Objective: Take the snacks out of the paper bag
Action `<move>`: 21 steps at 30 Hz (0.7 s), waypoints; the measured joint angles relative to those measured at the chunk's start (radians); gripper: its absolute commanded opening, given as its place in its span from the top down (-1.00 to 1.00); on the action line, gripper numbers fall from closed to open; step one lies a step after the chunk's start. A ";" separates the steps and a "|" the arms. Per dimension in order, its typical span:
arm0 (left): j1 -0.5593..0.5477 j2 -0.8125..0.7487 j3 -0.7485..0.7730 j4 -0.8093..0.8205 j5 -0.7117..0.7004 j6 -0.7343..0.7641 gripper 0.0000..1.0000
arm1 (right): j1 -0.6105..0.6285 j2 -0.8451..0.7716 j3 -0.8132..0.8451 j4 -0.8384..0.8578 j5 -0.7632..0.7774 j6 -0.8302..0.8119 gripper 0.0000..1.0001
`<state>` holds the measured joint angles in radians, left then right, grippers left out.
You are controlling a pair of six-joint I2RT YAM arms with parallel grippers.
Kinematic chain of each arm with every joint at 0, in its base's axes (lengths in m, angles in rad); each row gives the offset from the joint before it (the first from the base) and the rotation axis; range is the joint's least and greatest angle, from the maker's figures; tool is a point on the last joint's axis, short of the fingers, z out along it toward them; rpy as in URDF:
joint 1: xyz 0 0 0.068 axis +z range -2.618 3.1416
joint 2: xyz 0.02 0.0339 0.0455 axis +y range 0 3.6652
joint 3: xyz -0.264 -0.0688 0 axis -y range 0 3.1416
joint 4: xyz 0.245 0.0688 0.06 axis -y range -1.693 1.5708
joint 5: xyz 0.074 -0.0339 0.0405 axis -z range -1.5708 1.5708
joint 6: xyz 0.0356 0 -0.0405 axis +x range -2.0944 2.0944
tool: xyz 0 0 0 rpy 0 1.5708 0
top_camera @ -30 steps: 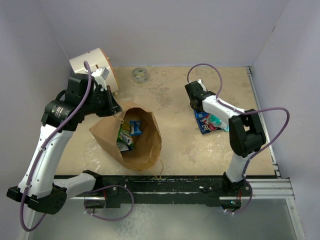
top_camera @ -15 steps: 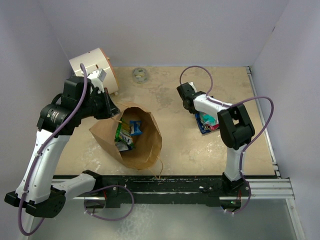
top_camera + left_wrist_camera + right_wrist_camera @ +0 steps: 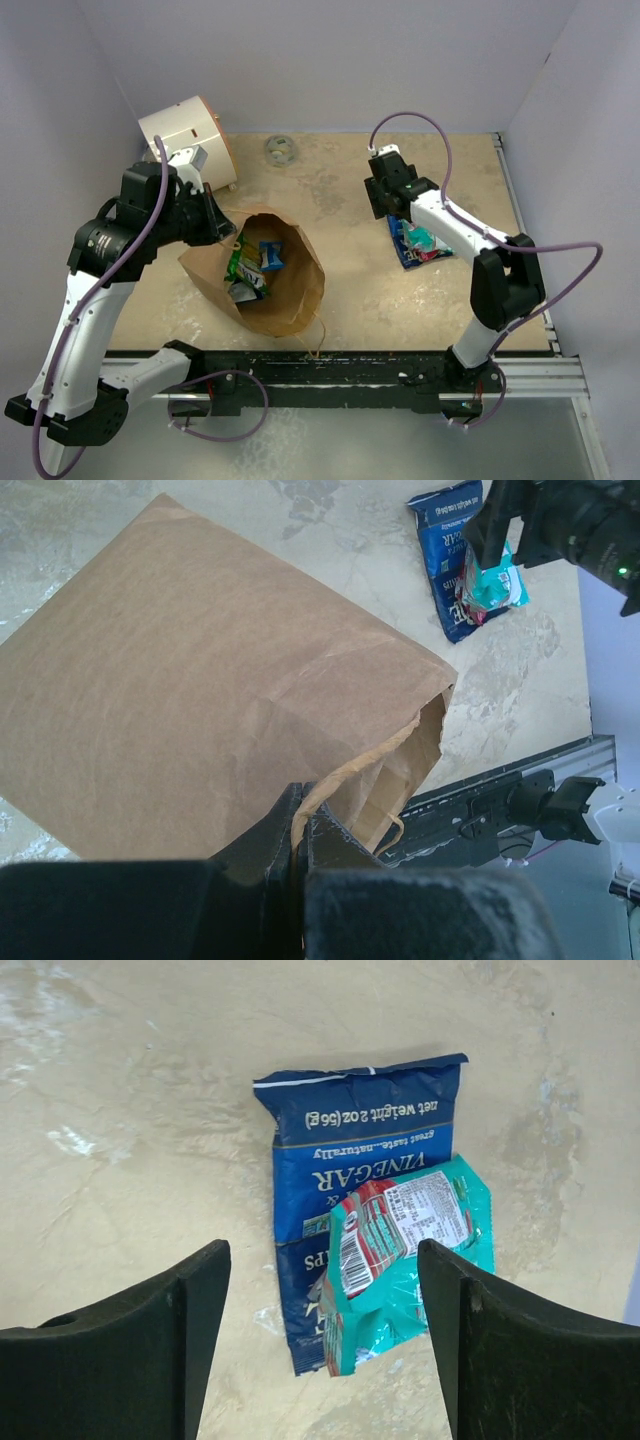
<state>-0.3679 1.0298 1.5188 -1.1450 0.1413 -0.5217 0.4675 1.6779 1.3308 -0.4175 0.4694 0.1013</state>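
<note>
The brown paper bag (image 3: 295, 290) lies on its side at the left, its mouth facing up toward the camera. A green-and-yellow snack (image 3: 240, 270) and a small blue snack (image 3: 270, 255) show inside it. My left gripper (image 3: 222, 232) is shut on the bag's rim (image 3: 330, 780), which it holds up. At the right, a blue packet (image 3: 350, 1150) lies flat on the table with a teal-and-red packet (image 3: 410, 1250) on top of it. My right gripper (image 3: 322, 1260) hangs above both, open and holding nothing; in the top view it (image 3: 390, 205) is just behind them.
A white cylinder with an orange rim (image 3: 185, 130) stands at the back left, close behind my left arm. A small grey ring (image 3: 280, 150) lies near the back wall. A black rail (image 3: 350, 370) runs along the near edge, and walls close in both sides.
My right gripper has gone from shut to open over the teal-and-red packet, which lies free on the blue one. The left arm shifted slightly left, still gripping the bag's rim.
</note>
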 measured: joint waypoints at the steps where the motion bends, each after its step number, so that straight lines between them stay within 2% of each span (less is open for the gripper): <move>1: 0.000 -0.002 -0.002 0.000 0.000 0.000 1.00 | 0.003 -0.013 0.000 -0.001 -0.015 0.000 -0.57; 8: 0.000 -0.019 -0.009 0.000 -0.004 0.002 1.00 | 0.091 -0.099 -0.002 0.005 -0.161 0.042 -0.57; 14: 0.000 -0.084 -0.041 0.002 -0.016 0.002 1.00 | 0.264 -0.216 -0.022 0.084 -0.280 0.132 -0.57; 21: 0.000 -0.109 -0.048 0.004 -0.014 -0.001 1.00 | 0.419 -0.310 -0.062 0.206 -0.330 0.297 -0.55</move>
<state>-0.3679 0.9211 1.4712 -1.1408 0.1268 -0.5228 0.8867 1.3678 1.2690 -0.2111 0.1390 0.3985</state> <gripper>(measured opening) 0.004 0.785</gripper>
